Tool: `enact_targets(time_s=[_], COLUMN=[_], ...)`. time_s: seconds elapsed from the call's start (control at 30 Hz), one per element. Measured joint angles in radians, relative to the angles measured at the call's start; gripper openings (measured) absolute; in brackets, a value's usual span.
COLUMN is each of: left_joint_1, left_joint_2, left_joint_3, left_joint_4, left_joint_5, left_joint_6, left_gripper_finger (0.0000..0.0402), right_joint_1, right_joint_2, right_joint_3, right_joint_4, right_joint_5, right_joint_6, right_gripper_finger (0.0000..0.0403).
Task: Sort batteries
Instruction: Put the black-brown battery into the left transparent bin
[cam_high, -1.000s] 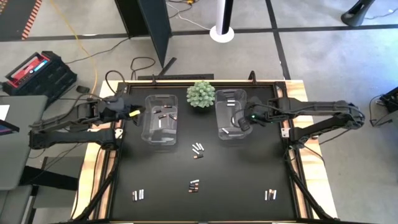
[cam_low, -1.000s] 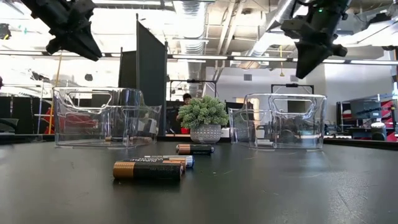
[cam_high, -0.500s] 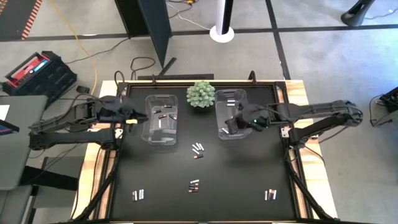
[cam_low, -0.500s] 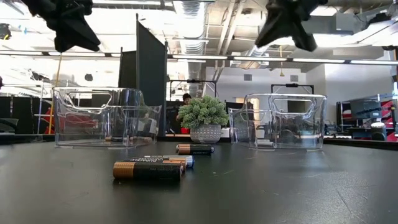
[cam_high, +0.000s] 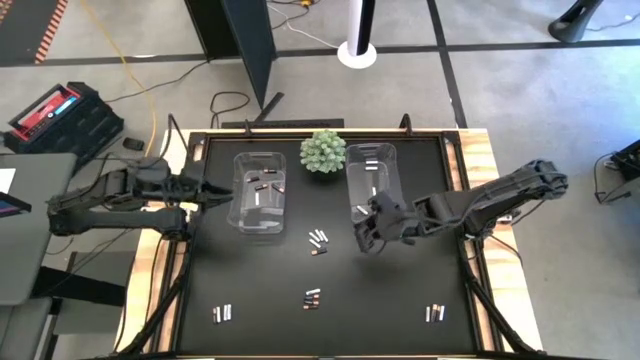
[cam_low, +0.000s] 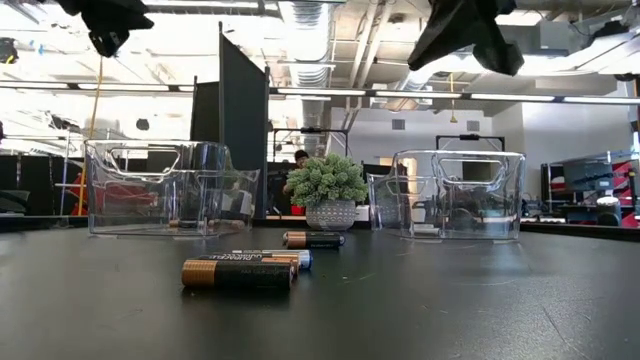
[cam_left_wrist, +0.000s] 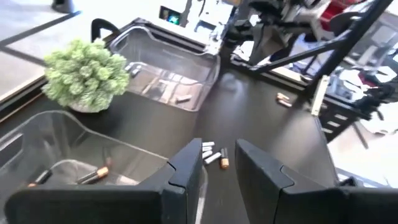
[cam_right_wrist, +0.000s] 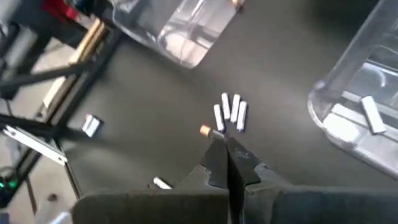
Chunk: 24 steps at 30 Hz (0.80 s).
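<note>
Fingers (cam_right_wrist: 225, 152) of the right gripper (cam_high: 366, 236) pinched shut, empty; batteries (cam_right_wrist: 227, 116) on the bench (cam_high: 400, 290) just beyond the tips: four pale, one copper-ended, half hidden. Left gripper (cam_left_wrist: 219, 171) narrowly parted over its bin (cam_left_wrist: 74, 162), holding nothing.

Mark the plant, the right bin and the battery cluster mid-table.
plant (cam_high: 323, 152), high view, middle of the green crown
right bin (cam_high: 371, 160), high view, bare floor near its far end
battery cluster (cam_high: 317, 241), high view, middle of the group between the bins
</note>
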Motion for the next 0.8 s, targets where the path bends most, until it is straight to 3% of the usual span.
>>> enact_targets(time_s=[0.13,0.33,0.47,0.63,0.8], left_joint_1=[-0.053,-0.151,-0.221,-0.297,-0.336], left_joint_2=[-0.006,0.014,0.048,0.093,0.13], left_joint_3=[-0.006,-0.178,-0.249,-0.251,-0.251], left_joint_4=[0.017,0.315,0.452,0.478,0.51], left_joint_5=[-0.029,-0.047,-0.13,-0.231,-0.269], left_joint_6=[-0.002,-0.03,-0.065,-0.069,-0.063], left_gripper_finger=[0.0091,0.0091,0.0091,0.0091,0.0091], right_joint_1=[0.021,0.021,0.031,0.082,0.112], right_joint_2=[0.047,0.057,0.057,0.056,0.063], right_joint_3=[0.067,0.133,0.162,0.165,0.165], right_joint_4=[-0.11,-0.279,-0.351,-0.37,-0.367], right_joint_5=[0.0,-0.012,-0.054,-0.095,-0.095], right_joint_6=[-0.012,-0.059,-0.063,-0.068,-0.098], right_gripper_finger=[0.0006,0.0006,0.0006,0.0006,0.0006])
